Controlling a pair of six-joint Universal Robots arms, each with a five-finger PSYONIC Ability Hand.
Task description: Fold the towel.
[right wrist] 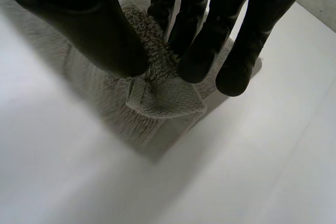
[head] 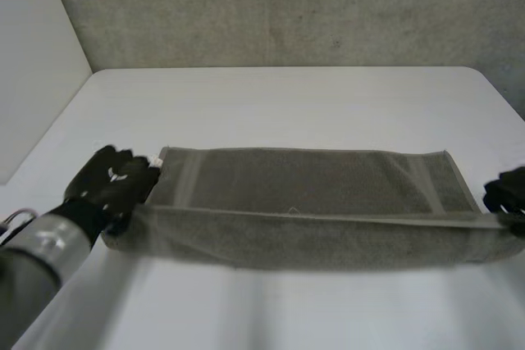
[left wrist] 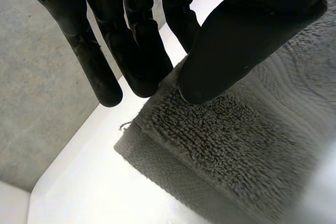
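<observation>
Across the middle of the white worktop [head: 287, 96] the grey towel [head: 303, 178] lies lengthwise, its near long edge raised off the surface between the two hands. At the towel's left near corner the left hand [head: 111, 182] has thumb and fingers [left wrist: 142, 61] pinching the terry. At the right near corner the right hand [head: 507, 190] has thumb and fingers [right wrist: 199, 51] clamped on a bunched-up corner.
</observation>
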